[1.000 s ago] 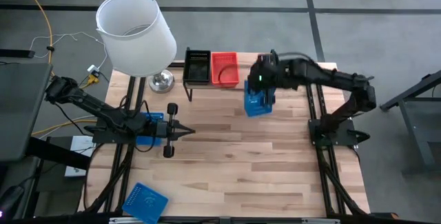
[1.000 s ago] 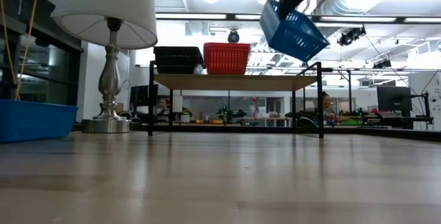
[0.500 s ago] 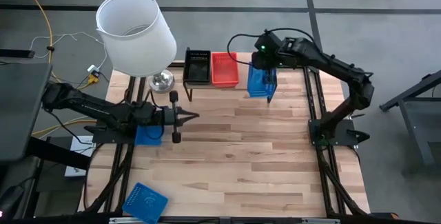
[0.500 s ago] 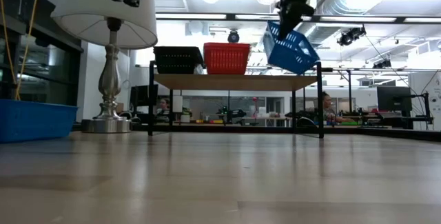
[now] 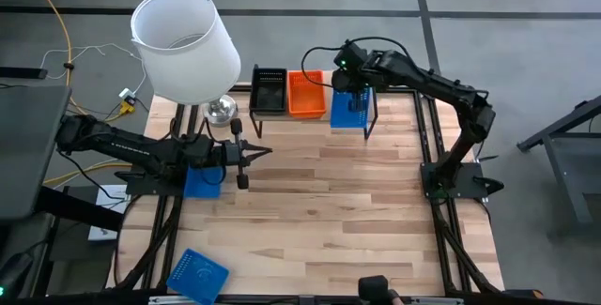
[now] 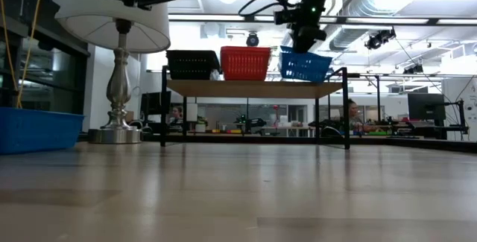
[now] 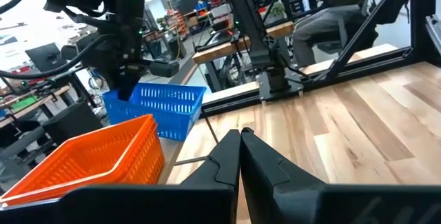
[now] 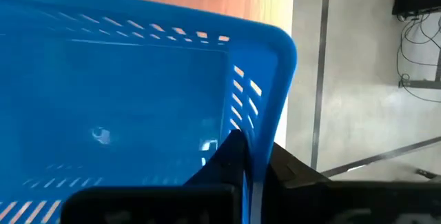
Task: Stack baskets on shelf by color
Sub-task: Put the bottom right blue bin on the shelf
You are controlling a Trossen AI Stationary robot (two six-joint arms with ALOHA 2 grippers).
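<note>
Blue plastic mesh, a small rectangular basket [image 5: 351,110], is pinched by its rim in the right gripper [image 5: 344,80] and held over the right end of the low wooden-topped shelf [image 6: 253,88] with thin black legs, just beside a red-orange mesh basket [image 5: 304,94] and a black mesh basket [image 5: 269,90] standing there. The left gripper [image 5: 252,153], its fingers pressed together on nothing, is held above the wooden tabletop [image 5: 357,211], near another blue basket [image 5: 201,181], while a third [image 5: 197,274] lies at the table's near edge.
</note>
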